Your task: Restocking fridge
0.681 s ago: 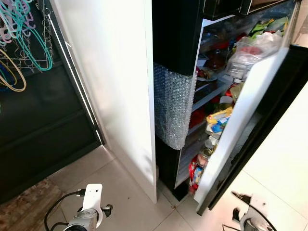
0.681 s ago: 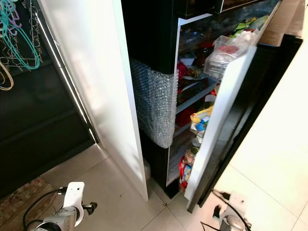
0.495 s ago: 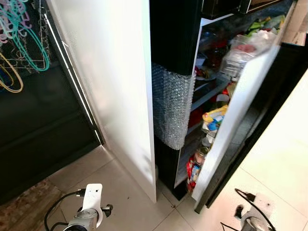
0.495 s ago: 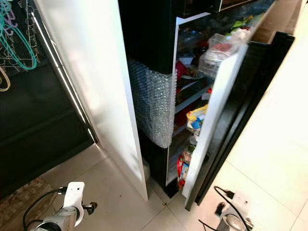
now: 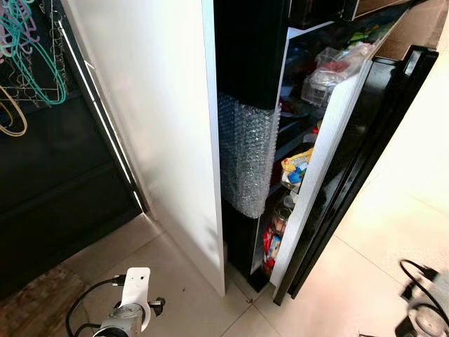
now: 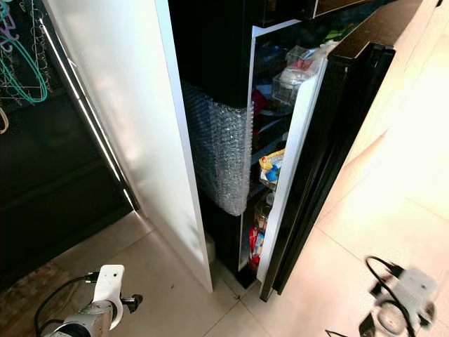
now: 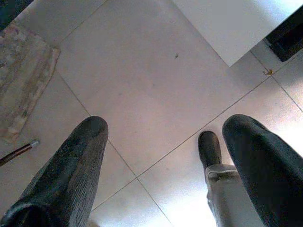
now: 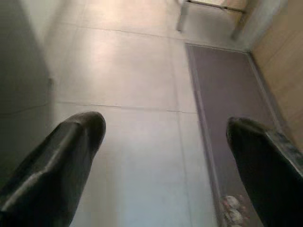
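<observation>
Far left, hangers (image 5: 28, 56) on a rack by a dark cabinet. My left gripper (image 7: 165, 156) hangs low over the floor tiles (image 7: 142, 75), fingers spread wide, holding nothing; its wrist (image 5: 130, 309) shows at the near left edge of the head views. Next right, a white panel (image 5: 161, 119), then the fridge (image 5: 249, 63) with bubble wrap (image 5: 245, 161) taped on its black side.

Progress: the fridge door (image 5: 319, 175) stands ajar at a narrow angle, shelves and door bins packed with food, e.g. a clear bagged tub (image 5: 330, 67) up top and a yellow packet (image 5: 296, 163) mid-door. I carry no item, so I judge stocking is done or paused; what is left is shutting the door fully.

My right gripper (image 8: 165, 161) also spreads wide and empty, low at the near right; its arm (image 6: 396, 298) is blurred.

View differences: the left wrist view shows a rug corner (image 7: 23, 80) and a person's foot (image 7: 210, 149); the right wrist view shows a grey mat (image 8: 222, 99) and furniture legs (image 8: 182, 16). Head views show the fridge contents.
</observation>
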Robot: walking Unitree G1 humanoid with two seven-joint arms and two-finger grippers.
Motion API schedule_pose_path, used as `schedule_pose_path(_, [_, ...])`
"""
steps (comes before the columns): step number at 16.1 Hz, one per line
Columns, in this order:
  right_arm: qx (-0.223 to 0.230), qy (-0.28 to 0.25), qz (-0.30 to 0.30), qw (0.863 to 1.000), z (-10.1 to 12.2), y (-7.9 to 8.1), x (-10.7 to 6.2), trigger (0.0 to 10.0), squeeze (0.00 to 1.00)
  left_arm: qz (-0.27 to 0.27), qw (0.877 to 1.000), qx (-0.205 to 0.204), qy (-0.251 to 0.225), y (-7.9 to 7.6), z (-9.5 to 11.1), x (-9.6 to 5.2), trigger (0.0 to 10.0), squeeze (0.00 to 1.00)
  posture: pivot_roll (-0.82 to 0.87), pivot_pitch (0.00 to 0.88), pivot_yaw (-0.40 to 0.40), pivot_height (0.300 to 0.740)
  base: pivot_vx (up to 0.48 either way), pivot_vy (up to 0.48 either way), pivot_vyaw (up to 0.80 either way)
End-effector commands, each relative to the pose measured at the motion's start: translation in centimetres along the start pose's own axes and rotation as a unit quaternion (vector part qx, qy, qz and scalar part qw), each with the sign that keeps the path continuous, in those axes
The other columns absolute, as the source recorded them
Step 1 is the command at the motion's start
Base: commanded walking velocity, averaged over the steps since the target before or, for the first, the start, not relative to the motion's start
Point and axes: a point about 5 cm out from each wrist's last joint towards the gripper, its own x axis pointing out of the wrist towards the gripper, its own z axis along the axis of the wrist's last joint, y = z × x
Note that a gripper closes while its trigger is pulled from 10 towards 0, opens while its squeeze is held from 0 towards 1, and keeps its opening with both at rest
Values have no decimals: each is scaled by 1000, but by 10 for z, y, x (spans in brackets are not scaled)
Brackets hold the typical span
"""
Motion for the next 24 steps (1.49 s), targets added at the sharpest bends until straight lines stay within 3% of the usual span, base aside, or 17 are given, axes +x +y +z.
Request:
schedule_pose_path(1, [-5,-54,55,997,23,19,2,10000,0,3,1000,11,1,3,0,0,10000,0,-3,0,18,740,0,0,0])
schedule_pose_path(3, [-38,-104,129,985,43,43,1,10000,0,4,1000,13,1,3,0,0,10000,0,-4,0,19,740,0,0,0])
schedule_pose_path(4, [-49,-141,176,973,61,61,-1,10000,0,4,1000,15,1,3,0,0,10000,0,-5,0,18,740,0,0,0])
schedule_pose_path(8, [-46,-207,238,948,95,92,-10,10000,0,0,1000,23,0,3,0,0,10000,0,-7,0,22,740,0,0,0])
schedule_pose_path(14, [-43,-241,325,914,111,132,-30,10000,0,-2,1000,27,2,3,-2,0,10000,0,-9,0,24,740,0,0,0])
schedule_pose_path(19, [-75,-259,462,845,129,182,-63,10000,0,-2,1000,28,2,3,-1,0,10000,0,-4,0,18,740,0,0,0])
schedule_pose_path(22, [-84,-263,504,818,132,201,-79,10000,0,-2,1000,24,2,2,-1,0,10000,0,4,0,11,740,0,0,0])
schedule_pose_path(24, [-99,-266,555,782,135,220,-99,10000,0,-2,1000,22,2,1,-1,0,10000,0,4,0,6,740,0,0,0])
